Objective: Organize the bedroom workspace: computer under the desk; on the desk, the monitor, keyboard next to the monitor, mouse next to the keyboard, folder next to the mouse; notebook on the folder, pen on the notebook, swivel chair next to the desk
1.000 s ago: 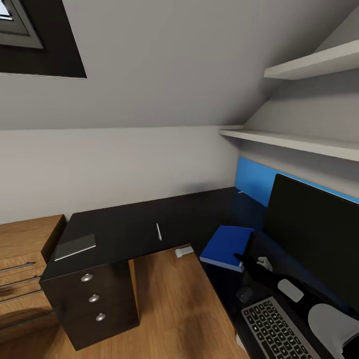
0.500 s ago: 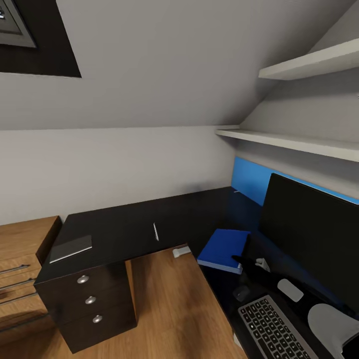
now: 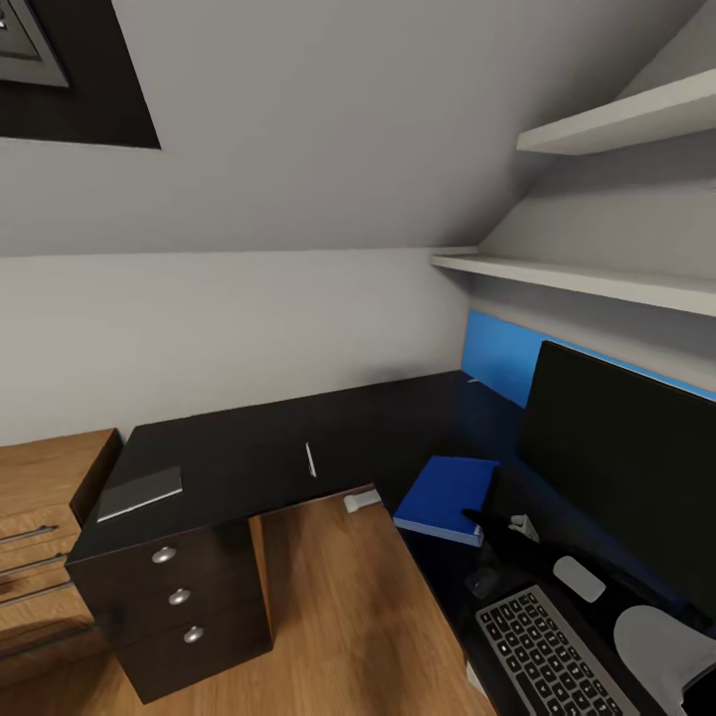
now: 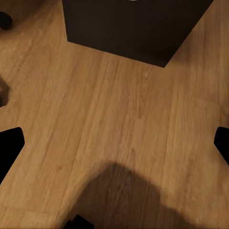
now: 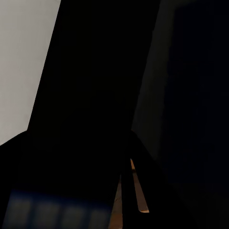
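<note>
We look down on the L-shaped desk (image 3: 259, 447). The pen (image 3: 310, 459) lies on its black top, long axis running from the front edge toward the wall, well apart from the notebook (image 3: 140, 493), which lies flat above the drawers (image 3: 179, 597) with its long side roughly along the front edge. The blue folder (image 3: 445, 495) is held in our right gripper above the inner corner, just beside the monitor (image 3: 622, 462), whose black screen faces us and is cut off at the picture's right. Near it, the keyboard (image 3: 552, 656) runs diagonally off the lower edge, with the small dark mouse (image 3: 484, 584) just beside its far corner.

Against half a second ago the whole view has barely shifted; the things lie as they did.

Our left gripper (image 4: 114, 148) hangs over wood floor (image 4: 114, 124), dark fingertips (image 4: 9, 148) spread wide with nothing between. The right wrist view is almost black; that gripper holds the folder.
</note>
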### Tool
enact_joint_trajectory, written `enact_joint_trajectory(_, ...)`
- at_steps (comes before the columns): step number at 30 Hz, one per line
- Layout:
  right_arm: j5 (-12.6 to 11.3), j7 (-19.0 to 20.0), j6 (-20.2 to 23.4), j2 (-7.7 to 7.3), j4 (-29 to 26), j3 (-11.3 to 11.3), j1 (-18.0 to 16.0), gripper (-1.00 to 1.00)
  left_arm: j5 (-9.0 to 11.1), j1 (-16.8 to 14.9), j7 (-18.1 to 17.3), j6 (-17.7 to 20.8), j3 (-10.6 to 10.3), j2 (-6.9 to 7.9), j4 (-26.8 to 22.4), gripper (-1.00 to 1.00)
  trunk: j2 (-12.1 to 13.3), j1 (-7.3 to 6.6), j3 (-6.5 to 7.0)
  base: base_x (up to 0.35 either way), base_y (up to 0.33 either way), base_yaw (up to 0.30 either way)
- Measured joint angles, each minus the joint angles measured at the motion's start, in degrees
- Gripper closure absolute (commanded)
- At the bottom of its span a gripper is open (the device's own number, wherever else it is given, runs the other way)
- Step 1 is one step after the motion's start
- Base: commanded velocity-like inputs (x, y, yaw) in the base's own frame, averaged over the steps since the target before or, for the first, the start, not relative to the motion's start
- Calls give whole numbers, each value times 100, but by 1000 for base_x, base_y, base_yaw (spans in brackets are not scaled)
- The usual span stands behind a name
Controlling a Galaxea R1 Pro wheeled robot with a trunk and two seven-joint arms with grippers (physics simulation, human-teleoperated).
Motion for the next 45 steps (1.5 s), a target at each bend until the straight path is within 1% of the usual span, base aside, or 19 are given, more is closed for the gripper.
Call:
enact_joint_trajectory(10, -5, 1, 11, 1, 0, -4, 0, 100, 0, 1, 0, 0, 3, 0, 0, -100, -2, 1, -1, 0, 0, -1)
enact_joint_trajectory(18, -9, 10, 28, -4, -1, -6, 0, 100, 0, 2, -1, 0, 8, 5, 0, -100, -2, 1, 0, 0, 0, -112)
enact_joint_trajectory(27, -8, 18, 29, 1, 0, 2, 0, 100, -12, -2, -7, 0, 8, 1, 0, -100, -1, 1, 0, 3, 0, -22)
enact_joint_trajectory(34, -9, 20, 24, -3, 0, 3, 0, 100, -23, -1, -9, 0, 8, 2, 0, -100, -2, 0, -1, 153, 0, -1)
enact_joint_trajectory(45, -9, 20, 27, 0, -1, 3, 0, 100, -8, -1, -7, 0, 16, 19, 0, -100, -1, 1, 0, 14, 0, -12)
